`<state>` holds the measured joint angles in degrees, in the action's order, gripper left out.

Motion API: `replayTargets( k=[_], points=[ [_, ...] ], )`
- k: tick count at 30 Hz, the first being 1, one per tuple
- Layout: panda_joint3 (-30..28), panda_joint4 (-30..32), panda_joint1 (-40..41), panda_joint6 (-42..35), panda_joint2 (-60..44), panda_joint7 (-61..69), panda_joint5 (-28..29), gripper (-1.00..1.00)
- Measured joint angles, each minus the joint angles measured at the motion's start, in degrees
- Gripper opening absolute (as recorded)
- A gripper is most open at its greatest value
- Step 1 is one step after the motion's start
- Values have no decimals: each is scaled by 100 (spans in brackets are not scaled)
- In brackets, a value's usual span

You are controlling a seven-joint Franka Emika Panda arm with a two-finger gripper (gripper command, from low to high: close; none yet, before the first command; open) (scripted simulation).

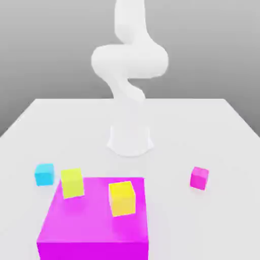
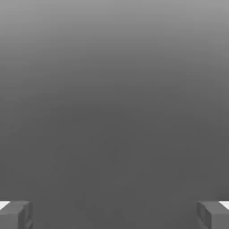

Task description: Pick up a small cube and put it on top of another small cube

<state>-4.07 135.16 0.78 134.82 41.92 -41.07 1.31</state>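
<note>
1. Hand view: the gripper (image 2: pixel 114 215) is open, its two fingers set wide apart, with a plain grey backdrop (image 2: pixel 114 112) between and beyond them.
2. Exterior view: the white arm (image 1: pixel 129 61) rises from its base (image 1: pixel 130 142) on the pale table (image 1: pixel 172 132).
3. The cyan-blue cube (image 1: pixel 44 174) sits on the table, well apart from the gripper, to the exterior view's left of the arm's base and nearer the camera.
4. Near it, the yellow-green cube (image 1: pixel 72 183) rests on the large magenta block (image 1: pixel 96 223), also apart from the gripper.
5. The yellow cube (image 1: pixel 122 198) is on the same block, apart from the gripper and from the yellow-green one.
6. The small magenta cube (image 1: pixel 199 178) lies on the table, clear of the gripper, to the exterior view's right of the base.
</note>
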Motion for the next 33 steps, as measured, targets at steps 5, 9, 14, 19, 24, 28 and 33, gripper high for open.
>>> replayTargets(
  k=[5,9,14,19,24,28,33],
  points=[
    [-977,759,204,715,-924,1126,280,0],
    [-1753,1355,401,1280,-1656,2056,451,0],
    [-2774,2141,688,2050,-2677,3369,583,0],
    [-3627,2896,1001,2779,-3678,4761,494,0],
    [-3288,2998,1349,3297,-4467,6114,-844,0],
    [-2266,2846,2019,3605,-4999,7147,-2237,0],
    [-803,2669,3197,4029,-5595,8023,-3405,0]
  ],
)
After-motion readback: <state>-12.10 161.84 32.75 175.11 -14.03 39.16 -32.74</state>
